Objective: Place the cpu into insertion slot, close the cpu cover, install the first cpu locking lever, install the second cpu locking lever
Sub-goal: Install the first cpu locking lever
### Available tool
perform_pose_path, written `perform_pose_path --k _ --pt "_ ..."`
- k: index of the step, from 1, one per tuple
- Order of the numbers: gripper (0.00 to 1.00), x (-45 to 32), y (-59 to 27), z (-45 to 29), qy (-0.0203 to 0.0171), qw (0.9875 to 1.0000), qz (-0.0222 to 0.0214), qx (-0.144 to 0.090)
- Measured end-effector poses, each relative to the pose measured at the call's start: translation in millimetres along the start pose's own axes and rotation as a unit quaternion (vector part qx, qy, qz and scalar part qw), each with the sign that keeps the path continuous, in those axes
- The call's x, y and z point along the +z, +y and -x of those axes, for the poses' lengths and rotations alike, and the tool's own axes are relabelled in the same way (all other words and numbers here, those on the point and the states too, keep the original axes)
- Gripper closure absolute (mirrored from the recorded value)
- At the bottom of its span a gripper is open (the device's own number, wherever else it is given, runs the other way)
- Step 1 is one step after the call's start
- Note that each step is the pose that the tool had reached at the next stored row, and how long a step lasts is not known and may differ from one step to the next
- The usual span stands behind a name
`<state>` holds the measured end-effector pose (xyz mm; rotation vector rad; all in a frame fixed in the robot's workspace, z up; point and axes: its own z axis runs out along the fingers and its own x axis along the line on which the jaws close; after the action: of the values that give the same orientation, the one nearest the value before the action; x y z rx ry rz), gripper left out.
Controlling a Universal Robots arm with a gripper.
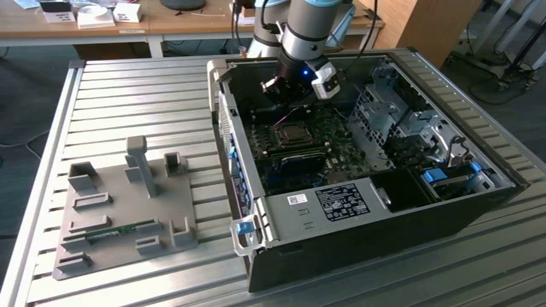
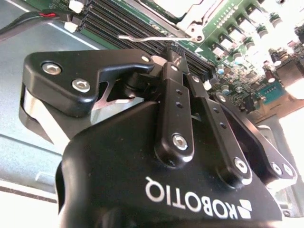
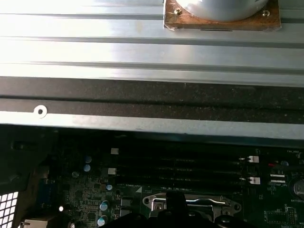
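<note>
Over the open computer case [image 1: 367,217], in the upper middle of the exterior view, my pincer [image 1: 288,97] hangs just above the motherboard [image 1: 346,153]. The cpu [image 1: 291,133] lies in its socket [image 1: 275,135] just below me in the frame and looks seated, so I judge the first step done. The drive cage [image 1: 401,121] stands to the right of the frame, apart from me.

In the second wrist view my fingers [image 2: 173,95] are pressed together at the tips, with nothing I can see between them. Just beyond them a thin wire lever [image 2: 142,37] sticks out from the socket's corner, across the memory slots. The cover [image 2: 190,21], at the top of the frame, seems to lie flat over the chip. That lever is not hooked, so I judge the levers are what is left.

In the first wrist view the cover [image 3: 232,205] sits at the bottom middle. The memory slots [image 3: 180,173] lie just above it, and the case wall [image 3: 142,95] runs across the centre. Room is tight on that side.
</note>
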<state>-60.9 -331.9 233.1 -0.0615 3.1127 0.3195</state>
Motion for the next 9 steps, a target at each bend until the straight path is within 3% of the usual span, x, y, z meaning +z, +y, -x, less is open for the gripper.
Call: perform_pose_path --k 9 --pt "0.89 3.2 6.3 5.5 0.0000 1.0000 0.0001 0.000"
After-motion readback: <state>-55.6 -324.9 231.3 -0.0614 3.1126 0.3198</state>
